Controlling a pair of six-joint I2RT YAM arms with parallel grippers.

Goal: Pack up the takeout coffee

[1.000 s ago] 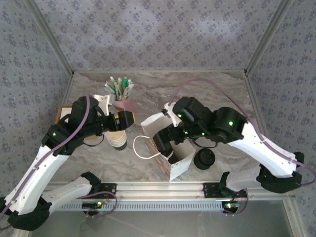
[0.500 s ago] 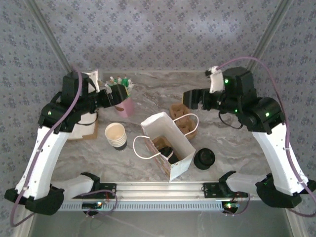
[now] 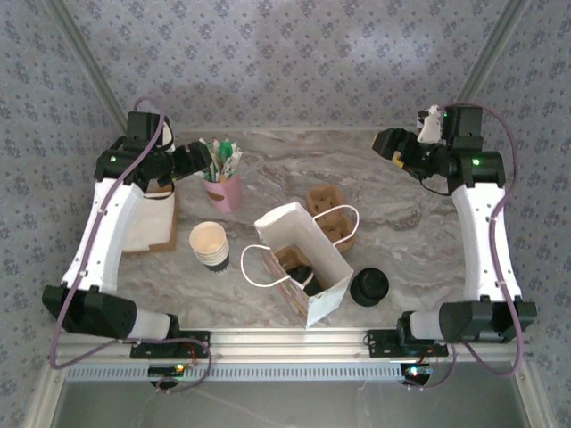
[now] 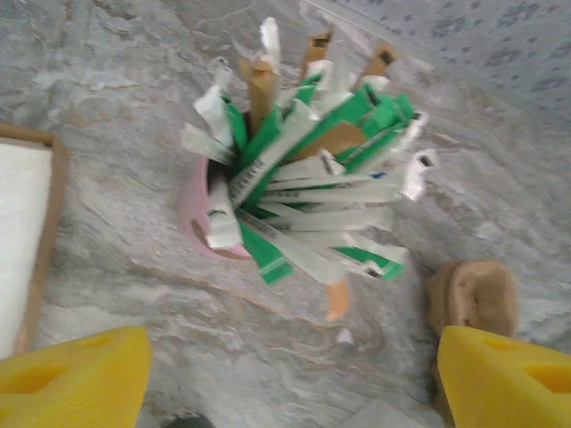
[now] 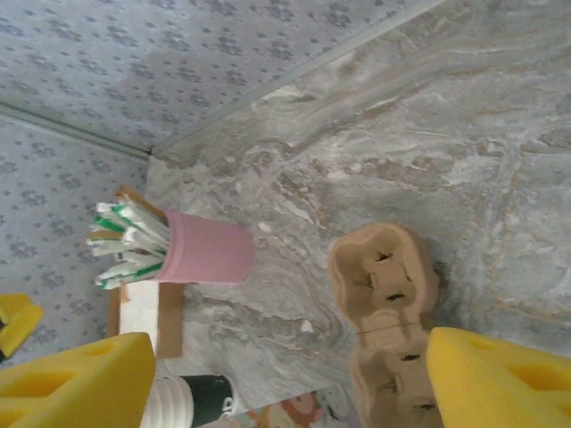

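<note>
Takeout coffee [image 3: 304, 275]: inside the paper bag [image 3: 314, 239] (only its dark top shows).
Left gripper [image 3: 193, 160]: fingers apart, empty, well off the bag's far-left.
Right gripper [image 3: 390, 143]: fingers apart, empty, well off the bag's far-right.

Both arms rise steeply from their bases and bend at the top, pointing inward toward the paper bag [image 3: 303, 263]. The left hand [image 3: 196, 160] hangs beyond the bag to its left and the right hand [image 3: 391, 143] beyond it to its right, each with yellow fingers [image 4: 71, 379] spread wide
</note>
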